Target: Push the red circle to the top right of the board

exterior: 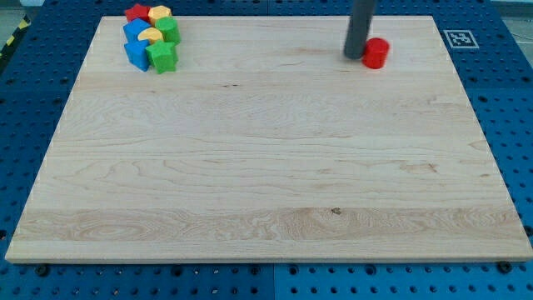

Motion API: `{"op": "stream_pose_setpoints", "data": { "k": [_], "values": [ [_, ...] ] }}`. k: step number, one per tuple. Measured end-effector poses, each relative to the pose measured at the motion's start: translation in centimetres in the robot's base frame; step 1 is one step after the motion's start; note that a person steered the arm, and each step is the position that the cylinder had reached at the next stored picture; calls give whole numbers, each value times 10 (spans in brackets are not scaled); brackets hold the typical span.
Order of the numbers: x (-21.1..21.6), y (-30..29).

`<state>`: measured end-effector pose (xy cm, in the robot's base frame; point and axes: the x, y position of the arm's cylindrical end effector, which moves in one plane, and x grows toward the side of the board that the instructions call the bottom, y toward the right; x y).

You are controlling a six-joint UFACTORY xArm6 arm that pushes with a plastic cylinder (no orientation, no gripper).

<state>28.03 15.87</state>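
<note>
The red circle is a short red cylinder near the top of the wooden board, right of centre. My dark rod comes down from the view's top, and my tip rests on the board just left of the red circle, touching it or nearly so.
A tight cluster of blocks sits at the board's top left corner: a red block, a yellow block, a green block, a yellow semicircle, blue blocks and a green star. A fiducial tag lies off the top right corner.
</note>
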Motion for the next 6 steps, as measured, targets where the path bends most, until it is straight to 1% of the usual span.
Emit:
{"op": "stream_pose_setpoints", "data": {
  "k": [1,2,3,4,5,6],
  "values": [
    [5,1],
    [39,-6],
    [45,12],
    [18,58],
    [7,85],
    [7,87]
  ]
}}
